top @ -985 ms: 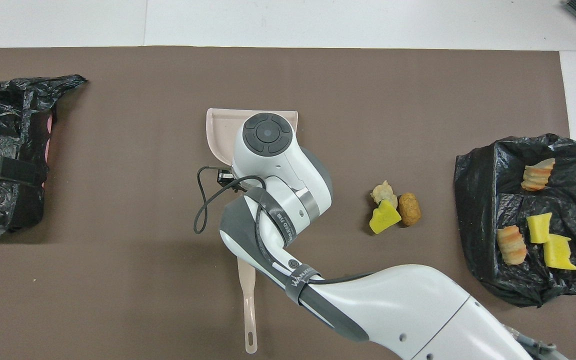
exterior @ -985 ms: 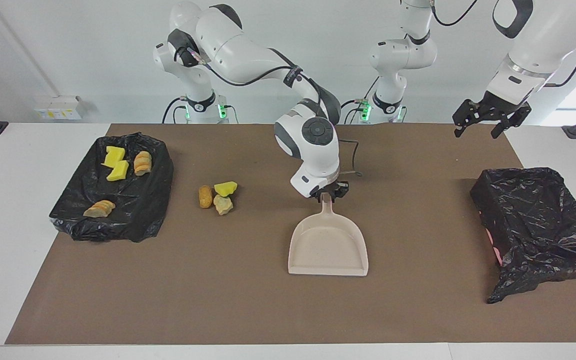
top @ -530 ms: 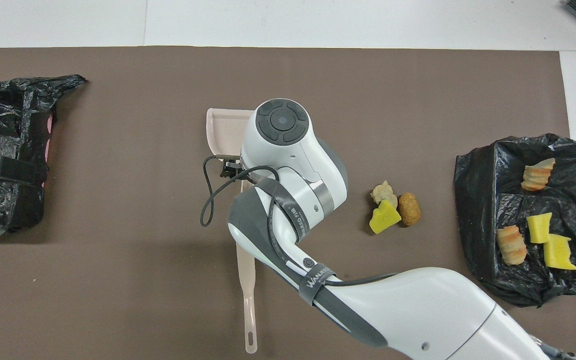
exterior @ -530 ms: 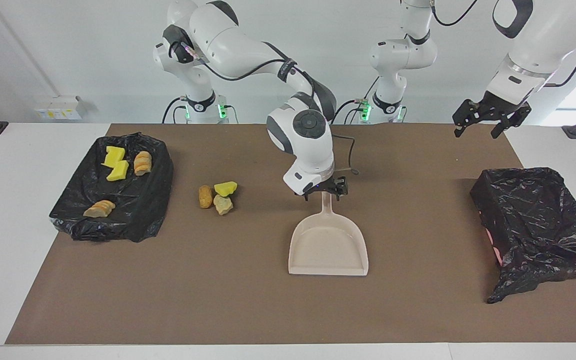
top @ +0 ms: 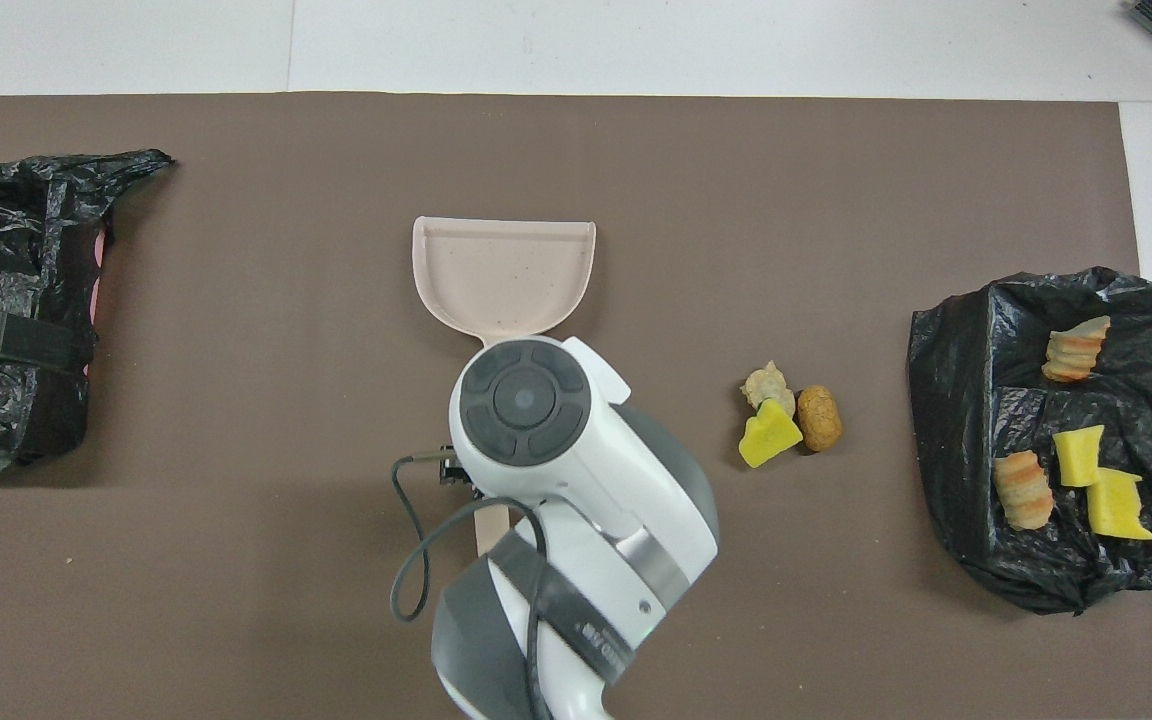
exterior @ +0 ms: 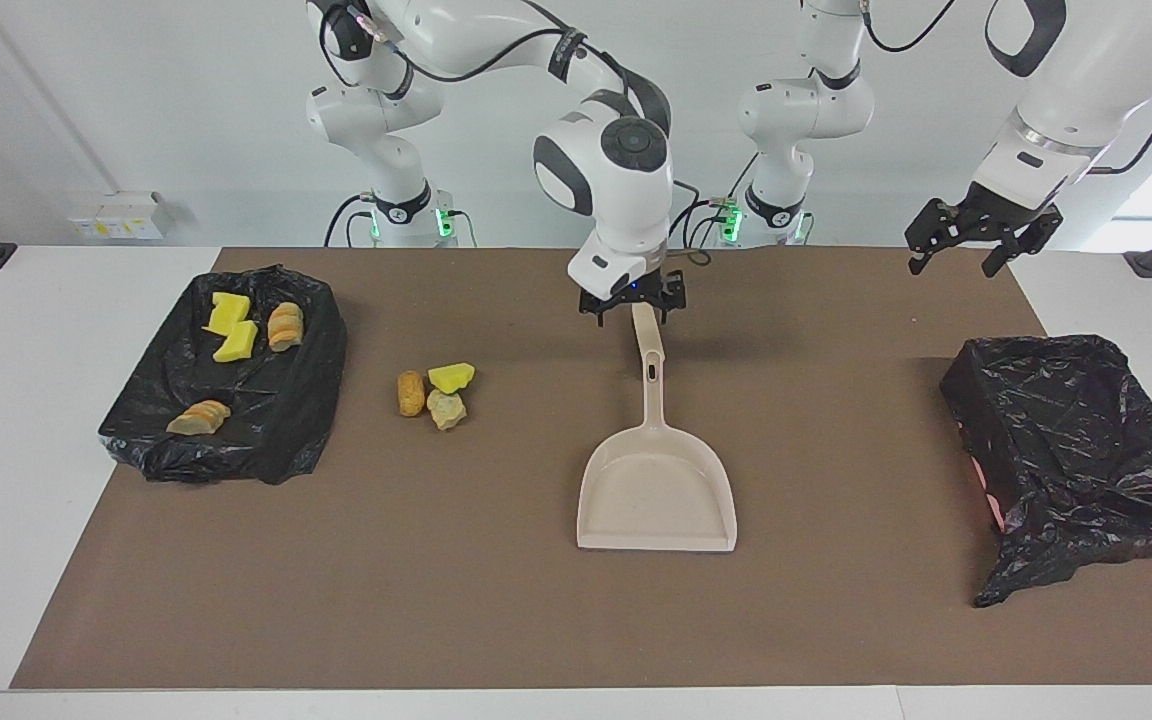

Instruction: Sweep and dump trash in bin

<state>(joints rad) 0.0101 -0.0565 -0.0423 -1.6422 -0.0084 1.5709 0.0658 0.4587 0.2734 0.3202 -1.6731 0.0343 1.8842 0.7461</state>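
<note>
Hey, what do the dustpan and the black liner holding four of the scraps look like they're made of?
Dustpan: likely hard plastic, a smooth matte beige one-piece shape with faint speckles. Black liner: thin plastic film, glossy and crinkled, draped loosely, apparently over a bin.

Smooth plastic dustpan [exterior: 656, 490], crinkly glossy bin liners [exterior: 1076, 450] — mat [exterior: 436, 580] matt, perhaps paper.

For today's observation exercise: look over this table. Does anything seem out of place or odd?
Yes. Three scraps lie loose on the brown mat beside the black-lined bin holding four others. The dustpan lies empty, and a brush is partly in view. The right gripper, open, hangs over its handle.
</note>
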